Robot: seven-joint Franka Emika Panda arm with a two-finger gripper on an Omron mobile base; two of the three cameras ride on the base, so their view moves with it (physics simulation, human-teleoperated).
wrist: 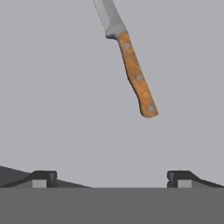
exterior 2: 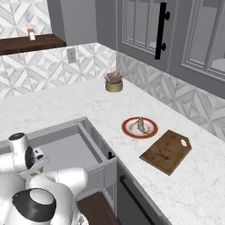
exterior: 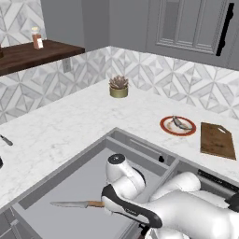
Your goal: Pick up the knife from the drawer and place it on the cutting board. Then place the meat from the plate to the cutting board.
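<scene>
Gripper (wrist: 109,177) spread wide above the drawer (exterior: 56,184) floor; knife (wrist: 131,65) lies toward twelve o'clock, untouched.

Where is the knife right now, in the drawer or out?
In: the knife lies flat on the open drawer's grey floor, untouched.

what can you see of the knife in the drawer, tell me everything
The knife is slim, with a silver metal-looking blade and an orange-brown wooden handle set with three pale rivets. It lies flat on the plain grey floor of the open drawer, nothing else touching it. In the left base view its blade points left and its handle runs toward the robot's arm. In the hand view the handle end comes nearest the open hand, whose fingertips stand wide apart and clear of the knife; the blade runs off the top edge.
</scene>
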